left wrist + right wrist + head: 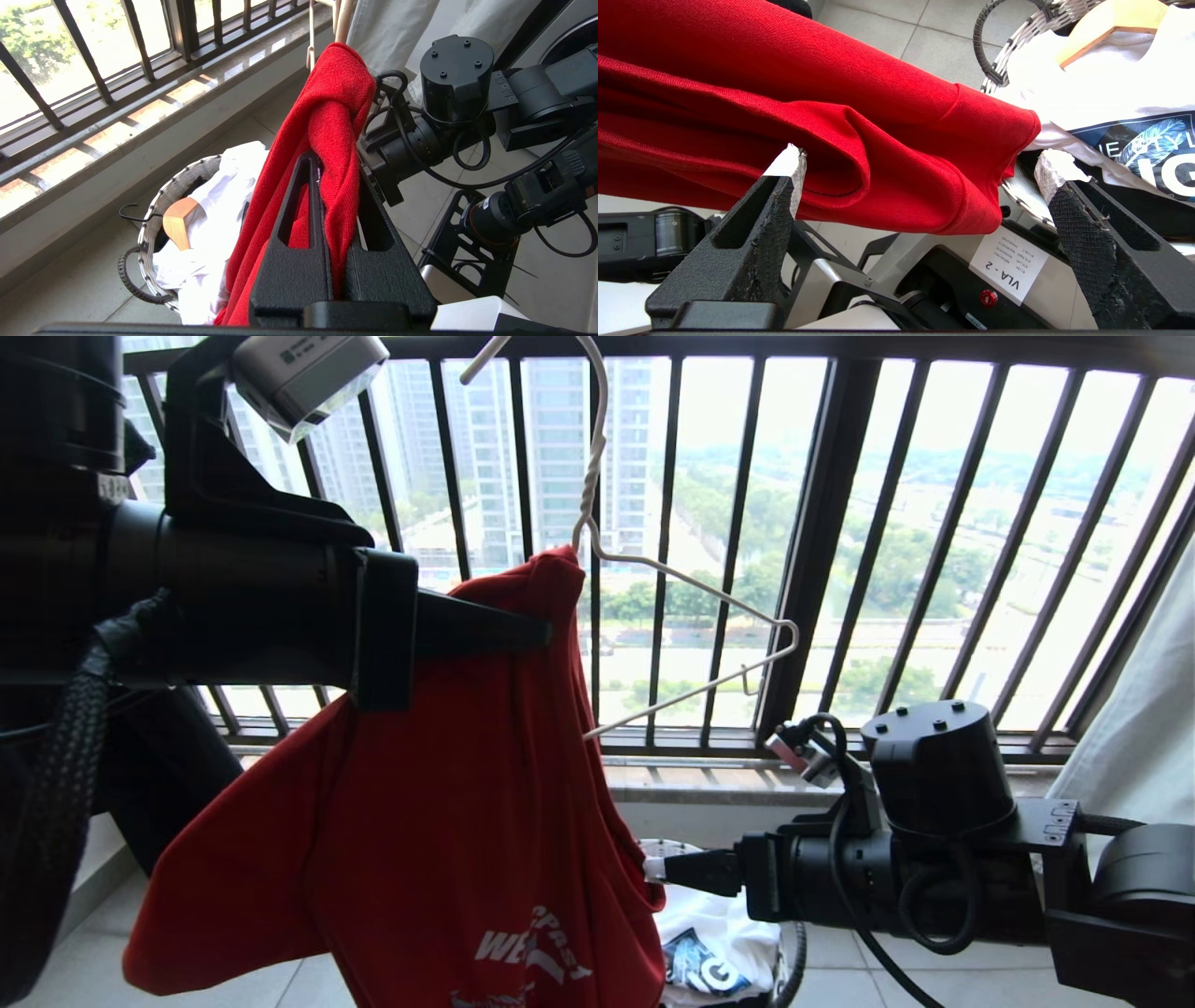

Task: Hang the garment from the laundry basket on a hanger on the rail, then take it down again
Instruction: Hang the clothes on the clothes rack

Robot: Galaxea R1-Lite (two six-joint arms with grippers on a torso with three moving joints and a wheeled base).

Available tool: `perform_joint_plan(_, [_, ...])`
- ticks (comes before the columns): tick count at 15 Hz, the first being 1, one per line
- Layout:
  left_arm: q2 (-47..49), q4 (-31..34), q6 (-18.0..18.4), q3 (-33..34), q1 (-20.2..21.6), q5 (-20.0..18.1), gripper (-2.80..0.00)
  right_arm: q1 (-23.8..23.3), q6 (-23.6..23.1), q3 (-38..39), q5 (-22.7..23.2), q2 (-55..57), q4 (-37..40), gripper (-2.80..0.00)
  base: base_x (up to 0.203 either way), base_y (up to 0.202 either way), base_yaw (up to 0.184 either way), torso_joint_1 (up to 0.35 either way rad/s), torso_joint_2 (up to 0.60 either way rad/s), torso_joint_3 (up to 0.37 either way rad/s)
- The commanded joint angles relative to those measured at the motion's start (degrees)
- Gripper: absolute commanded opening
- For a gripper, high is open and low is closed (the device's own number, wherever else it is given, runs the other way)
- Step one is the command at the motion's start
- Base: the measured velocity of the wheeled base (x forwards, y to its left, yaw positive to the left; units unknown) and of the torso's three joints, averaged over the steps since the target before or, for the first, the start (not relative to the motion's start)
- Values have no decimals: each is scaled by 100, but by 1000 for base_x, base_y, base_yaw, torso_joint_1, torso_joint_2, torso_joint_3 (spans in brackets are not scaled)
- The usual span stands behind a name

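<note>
The left claw [537, 630] is clenched on a bunched fold near the top of the red garment [439, 821], holding it up in front of the barred window railing [840, 523]. The cloth peaks just above the claw and touches the twisted neck of the white wire hanger [691, 644], whose hook runs up out of the head view. One hanger arm juts bare toward the railing; whether the other arm is inside the shirt cannot be told. The rest of the shirt drapes down toward the floor, white lettering showing near its lower edge.

The right claw [920, 172] stands released, its padded fingertips [794, 163] spread either side of a lower fold and sleeve hem of the garment; the left-hand tip sits against the cloth without pinching it.

The left wrist view shows the red fabric squeezed between the black fingers [303, 219], a grip the head view shows only side-on. Both wrist views also take in the laundry basket [154, 219] on the tiled floor by the window ledge, holding a white printed T-shirt [1111, 102] and a light-wood hanger [180, 226]. From the head camera the basket is mostly hidden behind the hanging garment.
</note>
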Motion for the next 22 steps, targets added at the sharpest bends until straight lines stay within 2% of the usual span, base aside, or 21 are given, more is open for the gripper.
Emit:
perform_joint_plan(1, [-1, 6, -6, -8, 4, -12, -280, 39, 14, -14, 15, 130, -17, 0, 0, 0, 0, 0, 0, 0])
perform_joint_plan(11, [-51, -135, -32, 17, 4, -3, -280, 120, -13, -38, -38, 368, -17, 0, 0, 0, 0, 0, 0, 0])
perform_joint_plan(12, [-36, -138, -32, 16, 4, -3, -280, 120, -13, -38, -38, 368, -17, -280, 0, 0, 0, 0, 0, 0])
perform_joint_plan(18, [-70, -144, -36, 8, 22, 6, -280, 93, -6, -91, -285, 341, -17, -280, 0, 0, 0, 0, 0, 0])
perform_joint_plan(22, [-115, -210, -82, 81, 14, -3, -280, -115, -13, -213, -396, 341, 1, -280, 0, 0, 0, 0, 0, 0])
